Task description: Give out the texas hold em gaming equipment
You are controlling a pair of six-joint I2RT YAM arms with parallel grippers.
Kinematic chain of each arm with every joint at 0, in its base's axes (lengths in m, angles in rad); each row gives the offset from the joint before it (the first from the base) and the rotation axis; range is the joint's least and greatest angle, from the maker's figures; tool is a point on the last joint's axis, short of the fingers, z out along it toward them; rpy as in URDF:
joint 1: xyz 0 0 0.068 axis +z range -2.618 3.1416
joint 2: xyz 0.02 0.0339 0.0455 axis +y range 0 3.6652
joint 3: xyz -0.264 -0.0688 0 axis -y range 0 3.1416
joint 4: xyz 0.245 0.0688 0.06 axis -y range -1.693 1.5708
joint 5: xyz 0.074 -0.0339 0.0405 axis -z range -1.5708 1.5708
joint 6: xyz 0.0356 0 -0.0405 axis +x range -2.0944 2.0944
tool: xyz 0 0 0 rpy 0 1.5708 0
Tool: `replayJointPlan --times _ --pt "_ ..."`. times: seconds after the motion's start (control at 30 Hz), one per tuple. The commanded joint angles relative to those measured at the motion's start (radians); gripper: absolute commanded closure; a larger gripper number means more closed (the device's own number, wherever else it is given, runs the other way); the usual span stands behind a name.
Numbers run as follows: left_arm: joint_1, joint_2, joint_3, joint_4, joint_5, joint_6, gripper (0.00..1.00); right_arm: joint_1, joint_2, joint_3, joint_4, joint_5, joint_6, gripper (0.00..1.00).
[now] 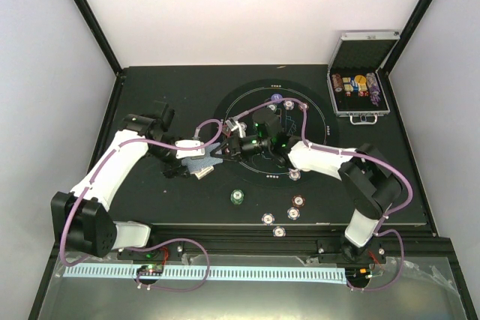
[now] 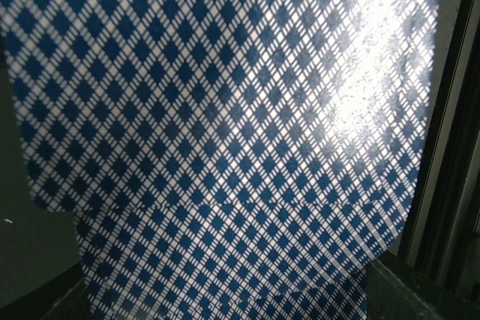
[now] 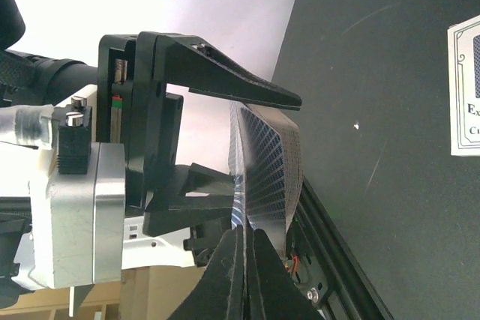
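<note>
We see the cards (image 3: 264, 162) as a thin stack w/ blue-white diamond backs, stood on edge & bowed, gripped in the left fingers (image 3: 225, 80) above the bench (image 1: 172, 95). The right fingers (image 3: 229, 279) pinch its lower edge. Chips lie flat near the bench's front edge: one green chip (image 1: 238, 196), two red-brown chips (image 1: 299, 201) just beside each other to its right, and two purple-white chips (image 1: 266, 218) nearer the edge, slightly apart.
</note>
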Motion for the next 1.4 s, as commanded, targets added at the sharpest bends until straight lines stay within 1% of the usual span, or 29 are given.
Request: replayJointPlan --times 0.0,0.07,0.17,0.27,0.53,0.63,0.77,0.97,1.27,1.37 --pt "0.005 -0.022 0.007 0.018 0.054 0.007 0.99 0.019 0.002 0.039 -0.026 -0.008 -0.016 0.99" --pt "0.005 -0.022 0.009 0.012 0.054 0.007 0.99 0.022 0.009 0.041 -0.03 -0.008 -0.02 0.96" --pt "0.005 -0.022 0.009 0.006 0.047 0.014 0.98 0.022 0.008 0.041 -0.056 -0.006 -0.042 0.85" --pt "0.005 -0.022 0.009 0.003 0.046 0.016 0.98 0.021 0.006 0.046 -0.091 0.005 -0.067 0.78" --pt "0.005 -0.022 0.011 -0.008 0.051 0.015 0.99 0.012 -0.002 0.073 -0.177 0.026 -0.118 0.76" --pt "0.006 -0.022 0.011 -0.007 0.048 0.014 0.98 0.008 -0.012 0.079 -0.222 0.03 -0.142 0.69" --pt "0.009 -0.022 0.016 -0.007 0.055 0.012 0.98 0.009 -0.023 0.08 -0.258 0.03 -0.164 0.62" --pt "0.02 -0.01 0.034 -0.003 0.074 -0.006 0.98 0.009 -0.033 0.063 -0.246 0.024 -0.15 0.6" --pt "0.047 0.018 0.043 0.009 0.077 -0.014 0.98 0.01 -0.044 0.018 -0.178 0.01 -0.108 0.6" --pt "0.049 0.018 0.043 0.009 0.075 -0.013 0.98 0.01 -0.049 0.005 -0.15 0.012 -0.089 0.64"
